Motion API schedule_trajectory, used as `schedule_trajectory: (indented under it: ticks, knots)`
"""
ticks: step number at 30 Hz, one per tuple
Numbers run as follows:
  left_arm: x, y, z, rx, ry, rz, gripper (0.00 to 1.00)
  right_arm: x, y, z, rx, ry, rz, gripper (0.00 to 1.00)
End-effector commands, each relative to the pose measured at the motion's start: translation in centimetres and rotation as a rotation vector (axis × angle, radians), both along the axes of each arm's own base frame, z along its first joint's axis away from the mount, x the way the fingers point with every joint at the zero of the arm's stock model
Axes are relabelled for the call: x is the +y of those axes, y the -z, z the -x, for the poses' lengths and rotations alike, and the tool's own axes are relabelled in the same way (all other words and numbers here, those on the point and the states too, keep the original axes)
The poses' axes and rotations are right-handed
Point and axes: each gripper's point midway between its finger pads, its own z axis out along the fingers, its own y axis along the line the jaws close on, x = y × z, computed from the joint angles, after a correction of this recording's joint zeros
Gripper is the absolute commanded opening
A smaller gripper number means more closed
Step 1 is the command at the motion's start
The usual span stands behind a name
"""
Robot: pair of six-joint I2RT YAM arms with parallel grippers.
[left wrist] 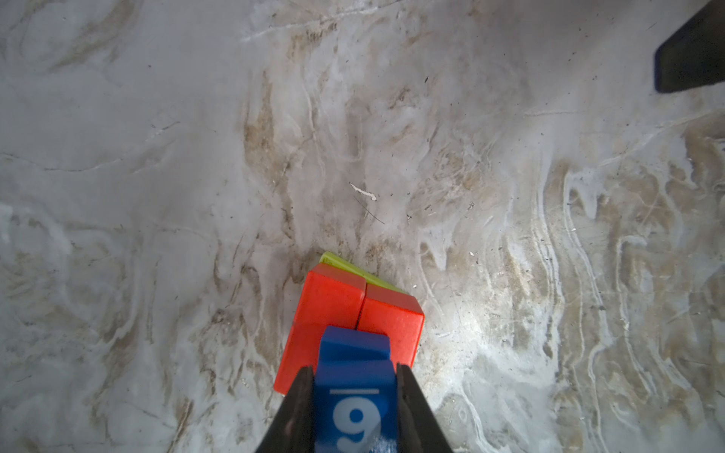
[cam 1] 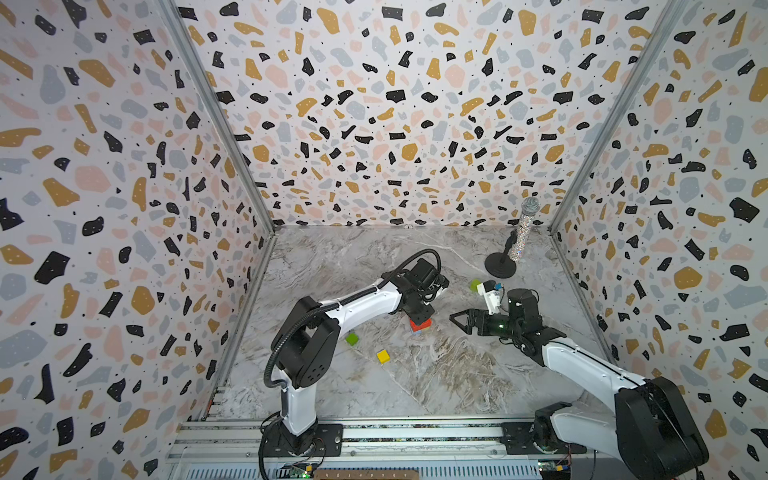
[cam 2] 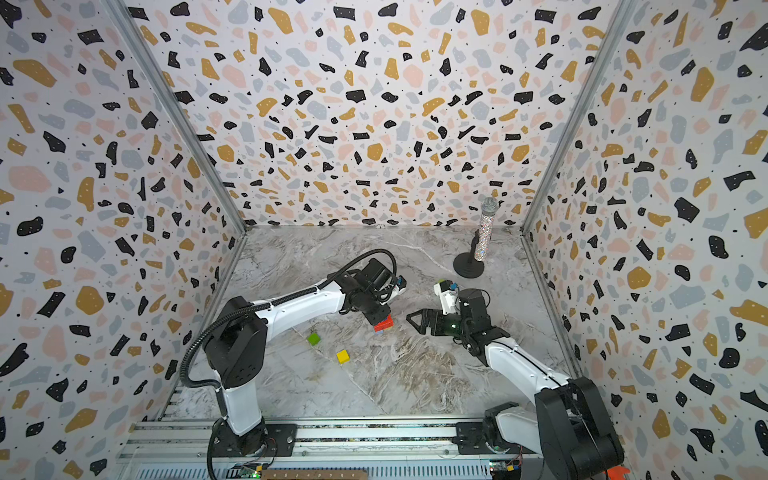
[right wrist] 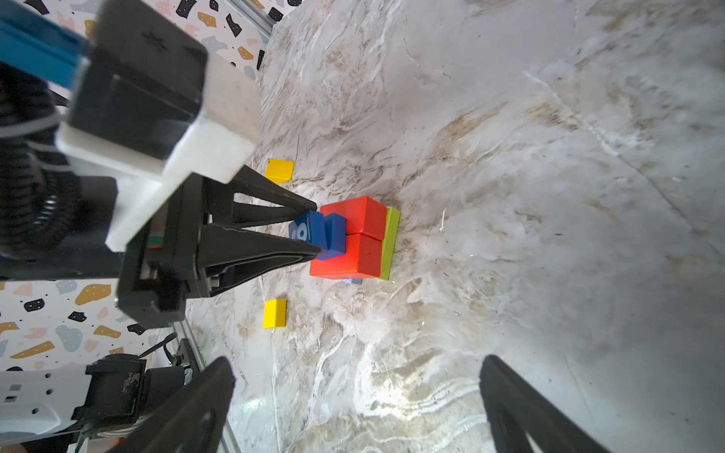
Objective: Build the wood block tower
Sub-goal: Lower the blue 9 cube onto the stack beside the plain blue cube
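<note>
left arm (cam 1: pixel 361 300), jaws clamped, right arm (cam 1: pixel 582 362), jaws seemingly wide

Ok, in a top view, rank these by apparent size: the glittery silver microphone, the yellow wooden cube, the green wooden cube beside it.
1. Glittery silver microphone, clearly largest.
2. Yellow wooden cube and green wooden cube: look alike, not ranked.

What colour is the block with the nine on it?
The numbered block is blue, clearest in the left wrist view.
</note>
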Motion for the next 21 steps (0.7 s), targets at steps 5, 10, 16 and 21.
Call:
schedule_trajectory:
  ticks: [5,10,16,21]
  knots:
    - [-0.69,-0.44,-0.83,-0.023,0.005,0.02,0.23,-0.01,0.03,0.07,-0.004,-0.004,-0.011,0.99]
    - [-0.59,-0.34,-0.89,-0.026,0.003,0.014,0.25,0.0,0.07,0.11,-0.003,-0.006,-0.012,0.99]
    - [-0.46,-0.26,-1.08,-0.033,-0.001,0.004,0.33,-0.01,0.01,0.14,-0.007,-0.006,-0.012,0.99]
    - [-0.29,-0.68,-1.28,-0.049,-0.009,0.001,0.48,0.0,0.03,0.17,-0.007,-0.009,-0.014,0.99]
